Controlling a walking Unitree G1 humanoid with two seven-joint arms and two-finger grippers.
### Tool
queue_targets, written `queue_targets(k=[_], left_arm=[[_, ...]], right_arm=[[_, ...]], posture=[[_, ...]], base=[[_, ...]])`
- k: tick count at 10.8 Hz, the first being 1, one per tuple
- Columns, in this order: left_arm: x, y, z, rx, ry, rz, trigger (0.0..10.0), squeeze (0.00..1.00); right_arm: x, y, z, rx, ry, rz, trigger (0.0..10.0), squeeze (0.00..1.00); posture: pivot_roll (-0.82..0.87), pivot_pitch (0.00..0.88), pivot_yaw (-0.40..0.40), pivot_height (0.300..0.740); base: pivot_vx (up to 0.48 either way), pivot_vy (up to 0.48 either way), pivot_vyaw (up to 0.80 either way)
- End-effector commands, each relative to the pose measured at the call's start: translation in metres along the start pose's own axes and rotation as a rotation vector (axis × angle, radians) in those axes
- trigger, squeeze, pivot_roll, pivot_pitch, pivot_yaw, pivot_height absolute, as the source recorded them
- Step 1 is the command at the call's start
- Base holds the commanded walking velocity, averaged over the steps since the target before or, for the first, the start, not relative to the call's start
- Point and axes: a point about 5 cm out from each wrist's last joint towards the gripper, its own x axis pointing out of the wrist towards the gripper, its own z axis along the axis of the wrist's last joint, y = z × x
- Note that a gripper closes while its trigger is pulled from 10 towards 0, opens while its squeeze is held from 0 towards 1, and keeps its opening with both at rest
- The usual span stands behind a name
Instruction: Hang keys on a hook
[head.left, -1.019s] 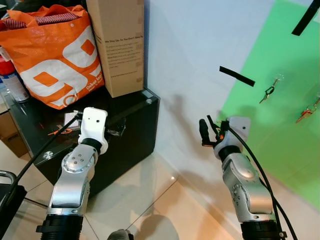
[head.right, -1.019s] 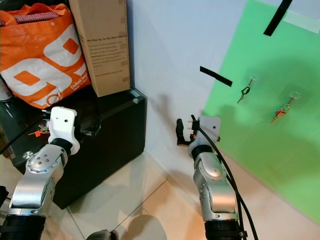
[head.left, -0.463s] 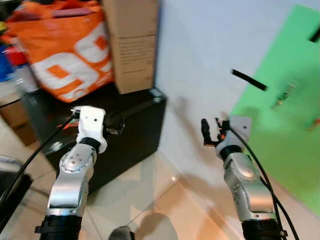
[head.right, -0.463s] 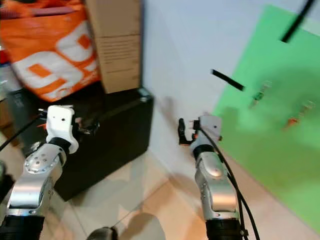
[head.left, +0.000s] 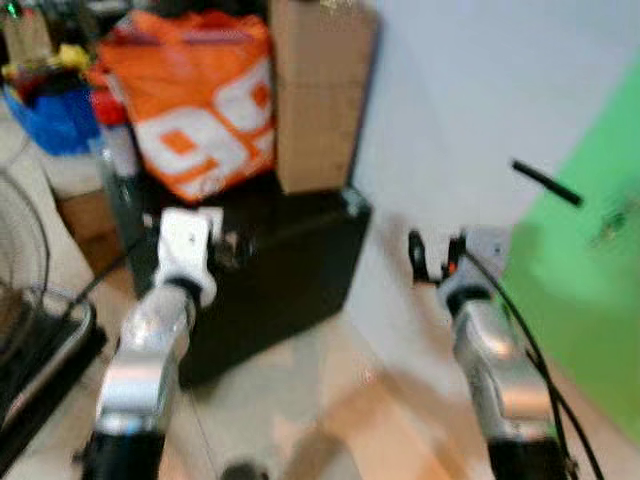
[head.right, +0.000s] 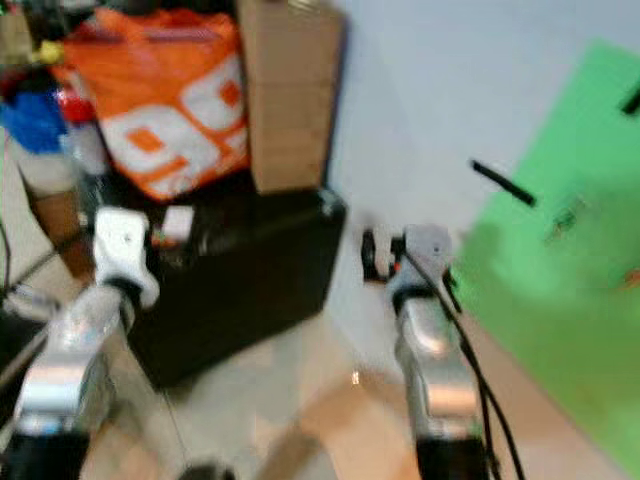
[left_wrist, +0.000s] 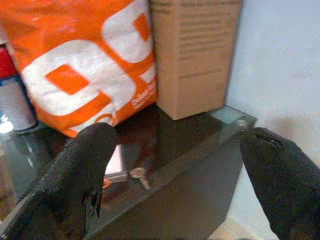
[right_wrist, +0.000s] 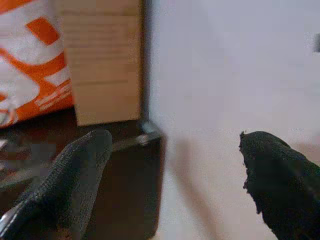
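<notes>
- Left pincer (head.left: 222, 243), left eye view: raised over the near edge of the black worktop (head.left: 290, 270); picture is motion-blurred, so finger spread cannot be read from here. Right pincer (head.left: 428, 258) raised in front of the white wall (head.left: 450, 110), beside the worktop's right end. Green sheet (head.left: 590, 290) on the wall at far right, with a faint dark smudge on it that may be hanging keys; too blurred to confirm.
- Right eye view: same scene. Orange bag (head.right: 160, 105) and cardboard box (head.right: 290, 95) stand on the worktop against the wall. A small pale object lies on the worktop just beyond the left pincer; identity unclear.
- Left wrist view: left pincer's two black fingers (left_wrist: 75, 175) spread wide, nothing between them. Between and beyond them, on the glossy worktop in front of the orange bag, lies a small metal piece (left_wrist: 139, 175) beside a flat pale card; judged to be the keys, not certain. It is near the fingers but not touching.
- Right wrist view: right pincer's fingers (right_wrist: 70, 185) also wide apart and empty, pointing at the worktop corner and bare wall.
- Progress, judged: early. Nothing grasped, nothing carried. Pick-up, carry to the green sheet and hanging all remain.
</notes>
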Motion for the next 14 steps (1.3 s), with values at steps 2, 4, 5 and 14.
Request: queue_targets(k=[2, 4, 5, 14], left_arm=[[0.0022, -0.0029, 0.0031, -0.009, -0.009, -0.005, 10.0, 0.0], [0.0027, -0.0031, 0.0034, -0.008, -0.01, -0.004, 10.0, 0.0], [0.0028, -0.0033, 0.0035, -0.007, -0.011, -0.004, 10.0, 0.0], [0.0042, -0.0039, 0.0046, -0.013, -0.017, 0.003, 10.0, 0.0]], right_arm=[[0.0008, -0.0022, 0.0031, 0.015, 0.0, -0.007, 10.0, 1.0], [0.0006, -0.0022, 0.0005, 0.01, 0.019, 0.0, 10.0, 1.0], [0.0005, -0.0022, -0.0002, 0.018, 0.025, 0.002, 10.0, 0.96], [0.002, -0.0043, 0.0004, 0.063, 0.042, 0.002, 10.0, 0.0]], posture=[[0.0, 0.0, -0.079, 0.74], [0.0, 0.0, -0.08, 0.74], [0.0, 0.0, -0.081, 0.74], [0.01, 0.0, -0.095, 0.74]], base=[[0.311, 0.0, 0.0], [0.317, 0.0, 0.0], [0.326, 0.0, 0.0], [0.323, 0.0, 0.0]])
